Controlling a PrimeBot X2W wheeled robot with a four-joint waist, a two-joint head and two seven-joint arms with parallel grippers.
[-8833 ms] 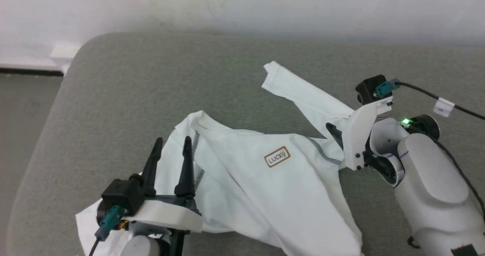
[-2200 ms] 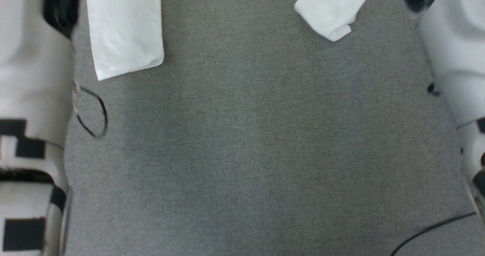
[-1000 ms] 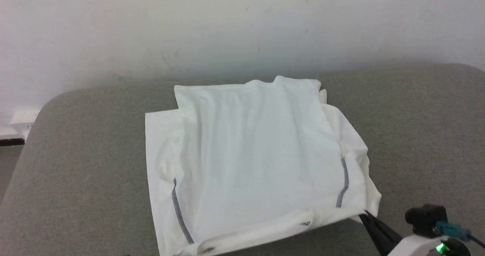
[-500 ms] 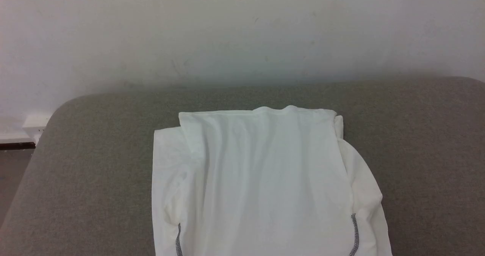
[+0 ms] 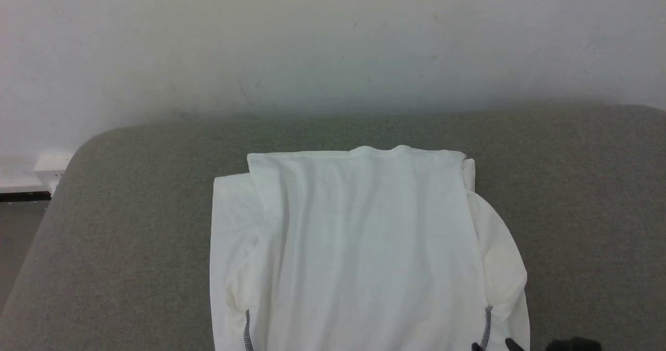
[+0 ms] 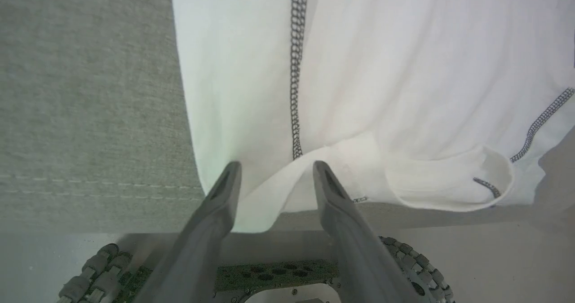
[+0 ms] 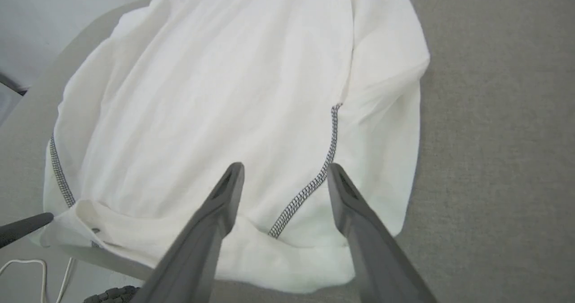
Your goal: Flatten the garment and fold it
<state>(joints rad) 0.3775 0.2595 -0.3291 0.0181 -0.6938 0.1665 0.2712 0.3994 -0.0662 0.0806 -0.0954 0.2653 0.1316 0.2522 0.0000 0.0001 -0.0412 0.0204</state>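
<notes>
We see the garment lying folded and fairly flat on the grey pad, spreading from the middle of the head view down to 6 o'clock, with grey seams at 5 and 7. Our left gripper stands open at the garment's edge, a loose fold of hem lying unpinched between its fingers. Our right gripper is wide open too and grips nothing, its fingers either side of a seam.

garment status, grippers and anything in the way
Left gripper open, garment corner between its fingers. Right gripper open over its near edge. Fold lies on grey surface, near edge rumpled.
</notes>
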